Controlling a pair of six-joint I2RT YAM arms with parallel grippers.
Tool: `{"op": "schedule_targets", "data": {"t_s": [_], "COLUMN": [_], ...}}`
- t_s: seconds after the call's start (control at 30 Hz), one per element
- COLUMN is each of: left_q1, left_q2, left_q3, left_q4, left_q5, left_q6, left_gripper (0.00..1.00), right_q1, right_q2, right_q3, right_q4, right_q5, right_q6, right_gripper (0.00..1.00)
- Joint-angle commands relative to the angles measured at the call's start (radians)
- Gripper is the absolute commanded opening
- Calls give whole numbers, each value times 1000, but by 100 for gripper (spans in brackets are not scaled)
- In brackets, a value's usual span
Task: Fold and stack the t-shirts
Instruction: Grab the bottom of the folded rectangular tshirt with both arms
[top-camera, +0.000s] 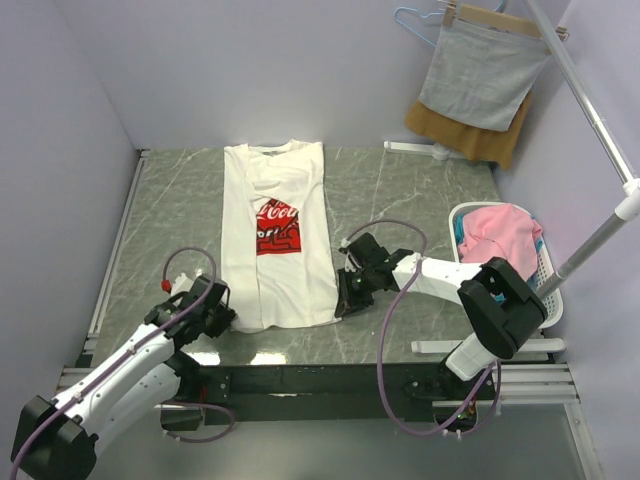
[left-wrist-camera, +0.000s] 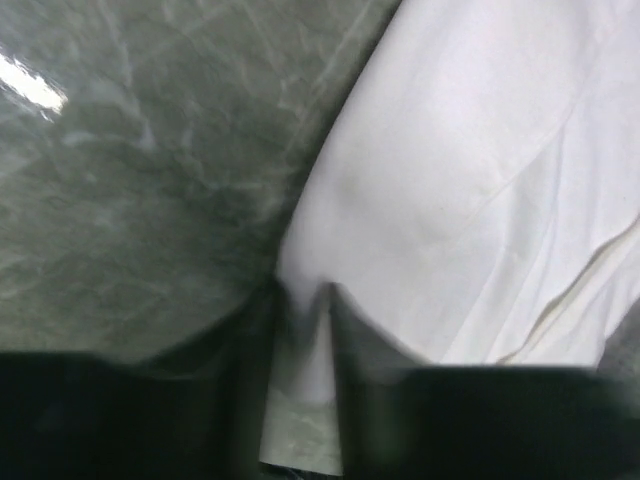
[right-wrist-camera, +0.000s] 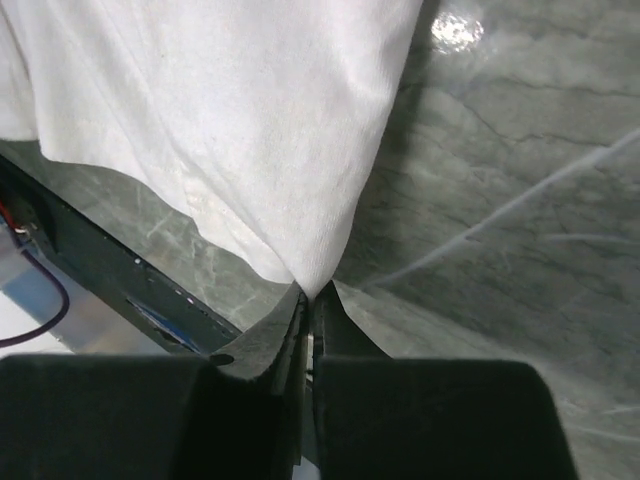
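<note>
Only the top view takes in the whole t-shirt (top-camera: 275, 240): it lies flat down the middle of the worktop (top-camera: 420, 190), sides folded in to a long strip, collar toward the far edge, hem toward the near edge, red print (top-camera: 277, 226) facing up. The same view alone shows the white laundry basket (top-camera: 548, 290) with a pink cloth (top-camera: 500, 235) at the right edge, and a grey cloth (top-camera: 482, 75) hung over a mustard-brown cloth (top-camera: 470, 135) past the far right corner. From above, both arms cover the hem corners, so the fingertips themselves are hidden there. The wrist views supply them. The left gripper (left-wrist-camera: 298, 330) has white fabric between its slightly open dark fingers (left-wrist-camera: 360, 380) at the hem's left corner, though its blurred lower frame hides how deep the cloth reaches. The right gripper (right-wrist-camera: 308, 310) is closed tight on the very tip of the hem's right corner, the cloth rising from it in a point.
</note>
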Motion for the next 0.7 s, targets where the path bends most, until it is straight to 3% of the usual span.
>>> {"op": "schedule_targets", "data": {"t_s": [0.0,0.03,0.13,0.47,0.57,0.6,0.67], "left_q1": [-32,-44,-45,-58,-67,-70,-68], "left_q2": [-41,-56,-61,47,48,47,44], "left_q3": [45,41,28,-16,-41,-39,-38], "left_q4": [-71,-73,-56,-5,10,11,13], "left_q5": [35,32,15,10,14,9,-3], "left_q6": [-23,-33,-39,-25,-25,-23,-25], "left_gripper": [55,61,72,70,54,32,10], "right_q1": [1,1,1,2,4,4,2], "right_q2": [-43,-45,-34,64,89,92,87], "right_q3": [-22,-24,-15,-24,-26,-27,-29], "right_q4": [-40,-39,-31,101,122,125,131], "right_q5": [28,30,28,-84,-102,-107,-107], "right_q6": [-8,-5,1,41,44,46,43], "right_gripper": [15,27,45,47,42,36,24]}}
